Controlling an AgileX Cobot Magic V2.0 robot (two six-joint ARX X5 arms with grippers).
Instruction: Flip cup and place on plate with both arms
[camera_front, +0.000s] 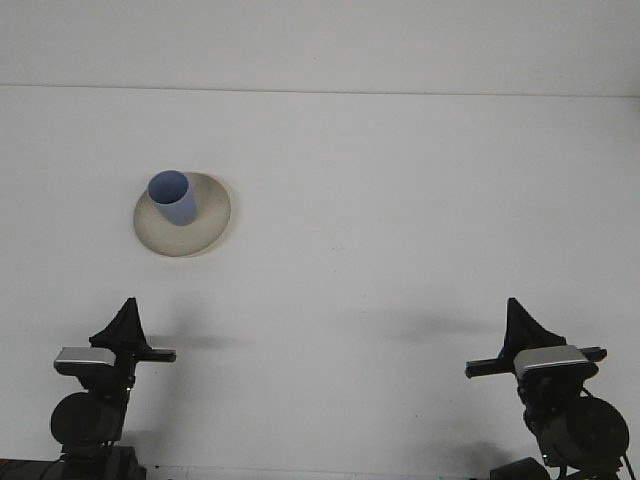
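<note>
A blue cup (174, 198) stands upright, mouth up, on the left part of a beige plate (205, 222) at the left middle of the white table. My left gripper (126, 315) is low at the front left, well below the plate and apart from it. At the front right sits my right gripper (522, 318), far from the cup. Neither gripper holds anything that I can see.
The white table (400, 200) stretches wide between the plate and both arms. Its far edge meets a pale wall along the top of the view.
</note>
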